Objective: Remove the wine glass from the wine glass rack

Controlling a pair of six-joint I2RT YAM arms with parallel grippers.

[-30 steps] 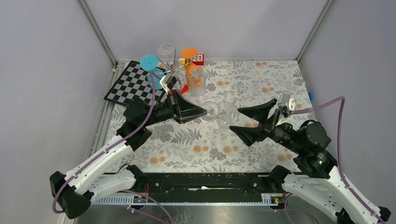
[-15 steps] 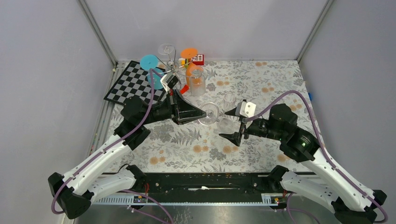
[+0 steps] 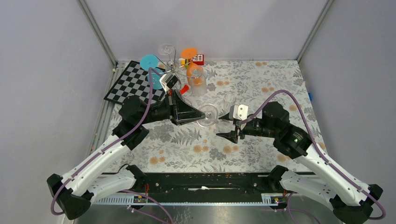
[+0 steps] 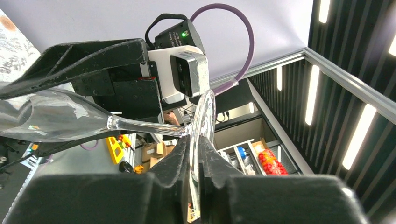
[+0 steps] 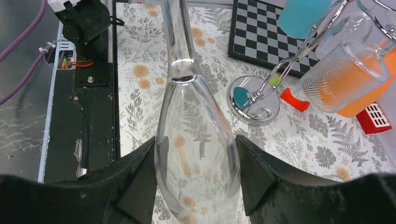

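Observation:
A clear wine glass [image 3: 211, 115] hangs upside down above the floral cloth, off the wine glass rack [image 3: 172, 69]. My left gripper [image 3: 203, 113] is shut on the glass's round foot [image 4: 205, 112], edge-on between its fingers [image 4: 180, 156]. The stem [image 4: 149, 128] runs away to the bowl [image 4: 51, 121]. My right gripper [image 5: 196, 156] has come in from the right and holds the bowl [image 5: 196, 135], both fingers [image 5: 135, 179] pressed against its sides. The silver rack [image 5: 253, 100] stands at the back left with coloured and clear glasses on its arms.
A chessboard [image 3: 134, 84] lies at the back left beside the rack. An orange-tinted ribbed glass [image 3: 197, 81] and a small red piece [image 3: 185, 88] sit near the rack's base. A red block [image 3: 198, 59] is at the back. A clear glass [image 3: 229, 99] stands mid-table.
My right gripper swung left from the right side of the table onto the glass's bowl and its jaws narrowed around it. My left gripper kept hold of the foot, barely moving.

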